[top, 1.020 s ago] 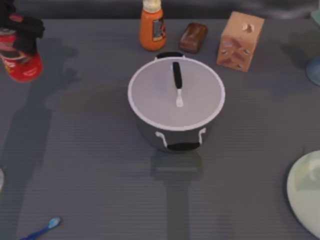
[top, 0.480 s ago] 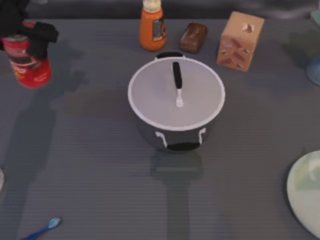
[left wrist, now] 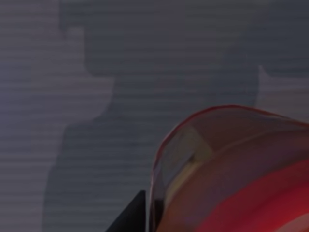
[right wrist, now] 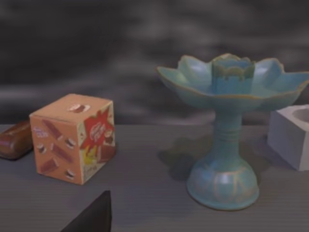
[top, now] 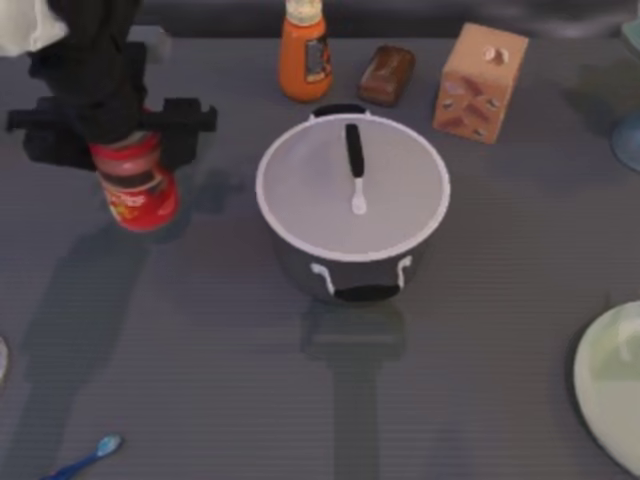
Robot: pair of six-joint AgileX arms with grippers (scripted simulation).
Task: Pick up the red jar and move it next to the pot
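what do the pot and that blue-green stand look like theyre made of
The pot looks like brushed grey metal, with a matte pale lid and black handles that are probably plastic. The stand looks like glazed ceramic: glossy turquoise with brownish wear along its petal rims.

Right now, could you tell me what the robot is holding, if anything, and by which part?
The left gripper holds the red jar by its upper end, at the lid; the jar hangs tilted to the left of the pot.

orange bottle [top: 305,55], brown bar [top: 386,75], snack box [top: 480,83], teal stand [right wrist: 229,126], plate [top: 610,385]
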